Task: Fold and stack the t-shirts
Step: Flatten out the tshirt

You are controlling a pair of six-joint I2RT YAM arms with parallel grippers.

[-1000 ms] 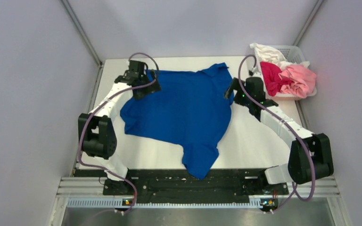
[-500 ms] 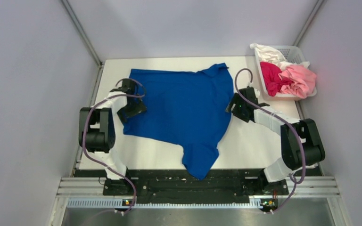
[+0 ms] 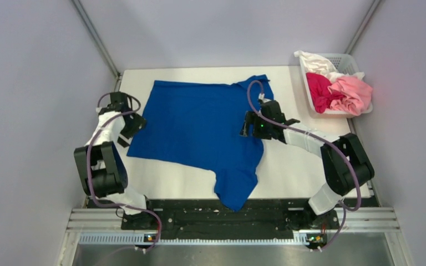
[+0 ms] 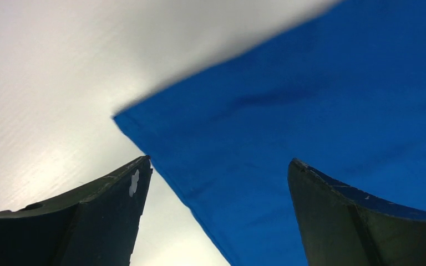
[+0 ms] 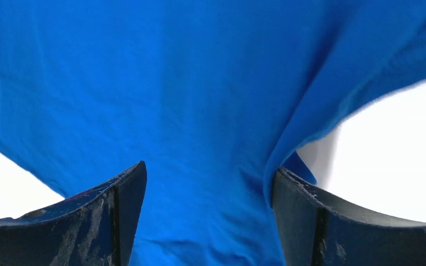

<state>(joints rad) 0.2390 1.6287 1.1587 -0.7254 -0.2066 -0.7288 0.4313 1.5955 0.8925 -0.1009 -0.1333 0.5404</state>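
A royal blue t-shirt (image 3: 205,130) lies spread on the white table, plain side up, one sleeve hanging toward the front edge. My left gripper (image 3: 132,125) is open at the shirt's left edge; in the left wrist view the blue hem (image 4: 310,111) runs between its fingers. My right gripper (image 3: 248,126) is open over the shirt's right side; in the right wrist view blue cloth (image 5: 199,100) fills the gap and a folded edge touches the right finger (image 5: 333,221). Magenta (image 3: 320,91), pale pink (image 3: 352,93) and white (image 3: 313,61) tees sit in the basket.
A white lattice basket (image 3: 348,62) stands at the table's back right corner. Grey walls close in the left, right and back. The arm bases and a black rail (image 3: 216,216) run along the near edge.
My left gripper moved left to the shirt's left edge, and that edge now reaches farther left. My right gripper moved left from beside the shirt onto its right side.
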